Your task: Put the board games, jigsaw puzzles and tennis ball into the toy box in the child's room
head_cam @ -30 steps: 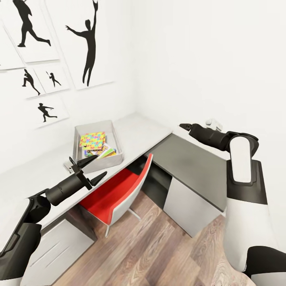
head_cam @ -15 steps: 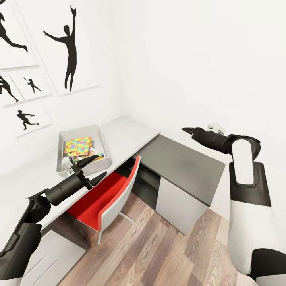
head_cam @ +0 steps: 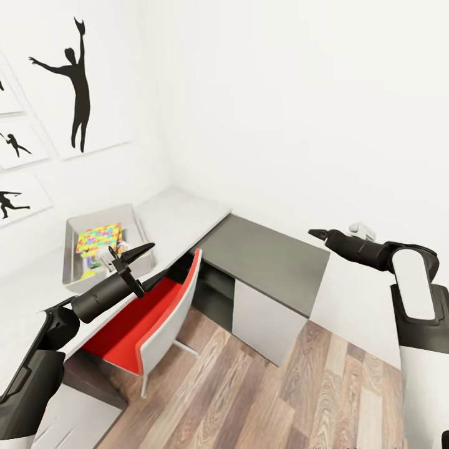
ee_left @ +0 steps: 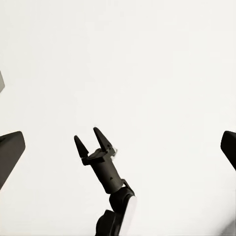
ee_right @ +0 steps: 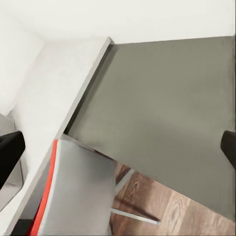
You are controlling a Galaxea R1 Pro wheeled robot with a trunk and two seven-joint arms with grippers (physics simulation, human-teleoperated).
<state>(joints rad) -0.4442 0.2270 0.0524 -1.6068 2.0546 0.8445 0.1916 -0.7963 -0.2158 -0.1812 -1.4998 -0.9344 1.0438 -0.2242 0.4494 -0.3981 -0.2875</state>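
White walls with black silhouette prints are seen at upper left of the head view; the whole picture has slid leftward against the earlier frames, so a rightward turn of the camera is read, not a move of the furniture. The worktop [head_cam: 181,215], toy box [head_cam: 73,234] and red chair [head_cam: 146,305] now sit further toward the left edge, with more wood floor [head_cam: 299,380] exposed at lower centre. The toy box is placed at left-centre on the pale worktop; a jigsaw puzzle [head_cam: 98,237] is seen lying inside it, with more coloured items under it, too small to be told apart. The left claw [head_cam: 138,264] is held spread and empty in front of the box. The right claw [head_cam: 317,234] is extended over the dark lower section; its fingers appear spread in the left wrist view [ee_left: 91,141], nothing pinched. Judged: the robot is being turned away from the worktop, probably toward the bed for the remaining board games.
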